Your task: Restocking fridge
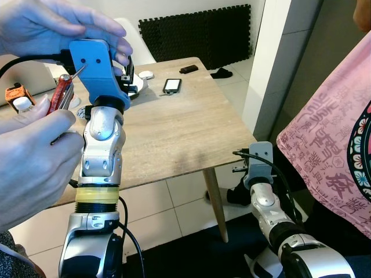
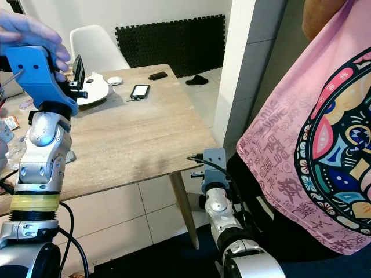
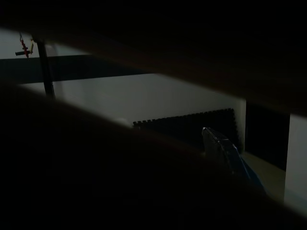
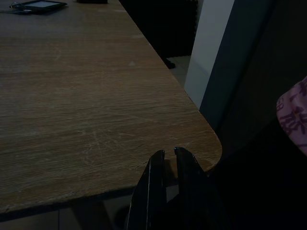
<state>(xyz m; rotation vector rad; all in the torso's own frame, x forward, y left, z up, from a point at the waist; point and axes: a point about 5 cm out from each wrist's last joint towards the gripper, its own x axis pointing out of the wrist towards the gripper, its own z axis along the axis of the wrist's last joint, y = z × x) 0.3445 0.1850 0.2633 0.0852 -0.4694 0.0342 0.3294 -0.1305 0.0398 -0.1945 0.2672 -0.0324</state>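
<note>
My left arm (image 1: pixel 101 145) is raised over the wooden table (image 1: pixel 174 133). A person's hand (image 1: pixel 52 26) grips the blue mount (image 1: pixel 95 66) at its wrist. The person's other hand (image 1: pixel 29 168) holds a red-handled tool (image 1: pixel 59 92) against the mount. The left gripper (image 2: pixel 77 72) is a black piece behind the mount, mostly hidden. My right arm (image 1: pixel 264 191) hangs low beside the table's near right corner. The right gripper (image 4: pixel 169 154) points at that corner, its fingers nearly together with nothing between them.
A phone (image 1: pixel 172 86), a white dish (image 1: pixel 138 87) and small items lie on the table. A white chair (image 2: pixel 95 49) and a black foam mat (image 1: pixel 203 32) stand behind it. A person in a pink shirt (image 1: pixel 336 156) stands close on my right by a white pillar (image 1: pixel 272 63).
</note>
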